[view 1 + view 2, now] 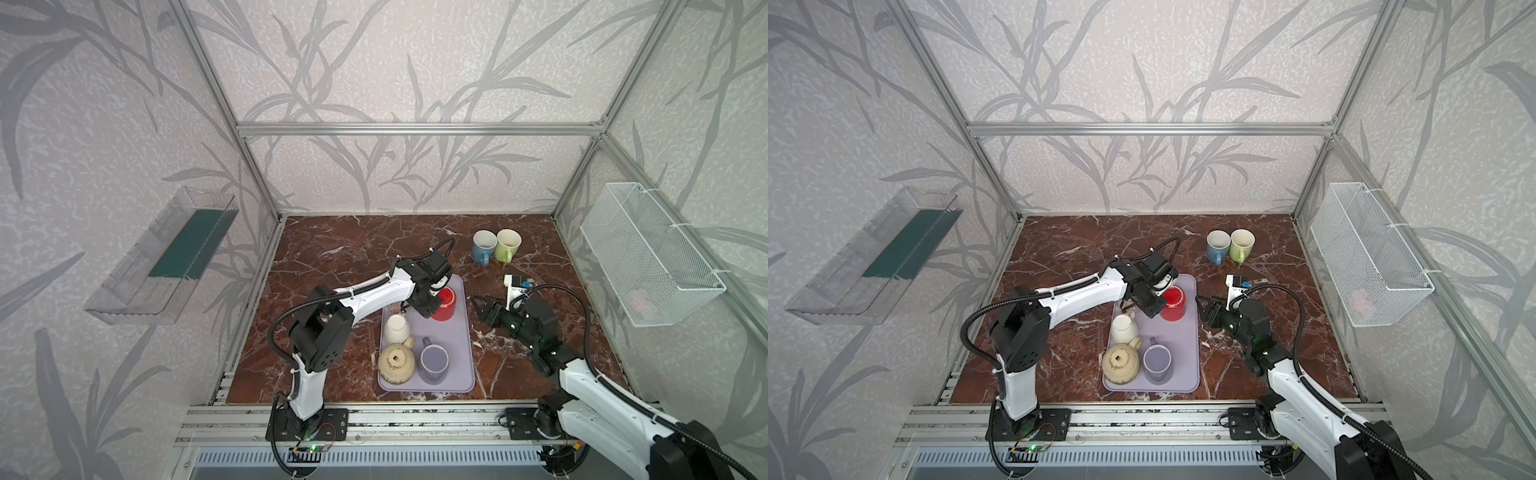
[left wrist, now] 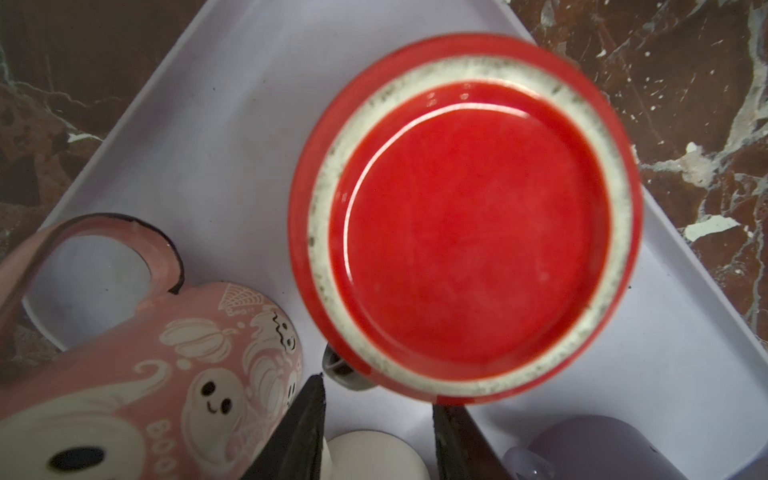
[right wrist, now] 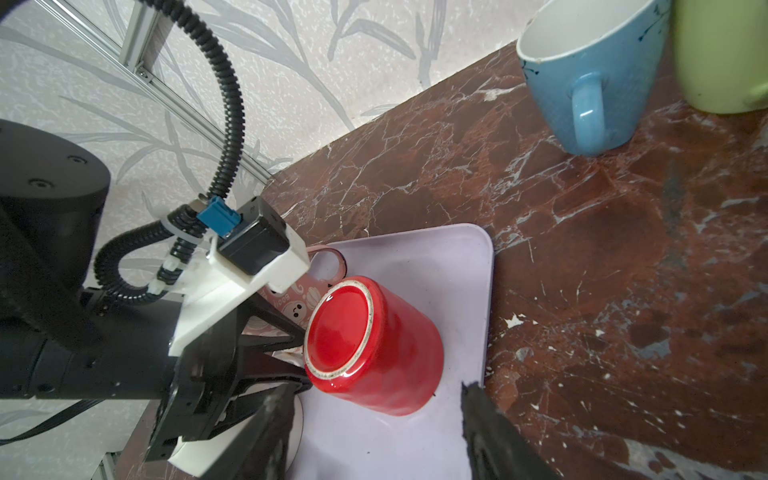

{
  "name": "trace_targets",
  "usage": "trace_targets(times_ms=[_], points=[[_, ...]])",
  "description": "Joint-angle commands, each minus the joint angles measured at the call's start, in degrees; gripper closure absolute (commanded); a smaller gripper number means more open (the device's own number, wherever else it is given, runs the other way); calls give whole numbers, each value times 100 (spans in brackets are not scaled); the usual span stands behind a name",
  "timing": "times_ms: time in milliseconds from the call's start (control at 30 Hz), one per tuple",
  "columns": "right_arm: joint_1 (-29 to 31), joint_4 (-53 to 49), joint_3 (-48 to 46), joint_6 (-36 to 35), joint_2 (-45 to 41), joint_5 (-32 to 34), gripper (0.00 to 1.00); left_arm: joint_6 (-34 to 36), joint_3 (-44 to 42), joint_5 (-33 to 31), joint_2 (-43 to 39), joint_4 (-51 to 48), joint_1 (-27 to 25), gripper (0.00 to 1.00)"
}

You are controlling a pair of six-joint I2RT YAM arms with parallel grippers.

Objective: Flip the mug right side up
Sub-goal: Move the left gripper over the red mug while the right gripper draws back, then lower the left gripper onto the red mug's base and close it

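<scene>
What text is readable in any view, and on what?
"BOO": on the pink ghost mug, in pale lettering low on its side, partly cut off in the left wrist view.
Small dark square mark on the base of the beige upturned mug: too small to read.
Nothing else legible.
</scene>
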Motion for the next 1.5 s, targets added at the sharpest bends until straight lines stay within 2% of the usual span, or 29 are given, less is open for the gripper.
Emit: trace_targets(times_ms=[0, 700, 800, 1000, 1167, 1267, 1467], points=[[-21, 203, -48, 44, 38, 46, 36, 161, 183, -25, 88, -90, -17, 58], [-30, 226, -4, 20, 195, 0, 36, 140, 590, 204, 500, 48, -65, 52], [-30, 170, 22, -5, 182, 5, 36, 117, 660, 247, 554, 65, -103, 54], [-30, 105, 49, -25, 135, 10, 36, 58, 741, 302, 648, 75, -166, 69], [-38, 65, 65, -42, 105, 23, 36, 39, 741, 295, 682, 96, -210, 74], [-39, 32, 67, -51, 75, 22, 36, 29, 741, 280, 710, 113, -224, 74], [-38, 25, 67, -66, 68, 32, 36, -15, 772, 222, 789, 158, -245, 66]])
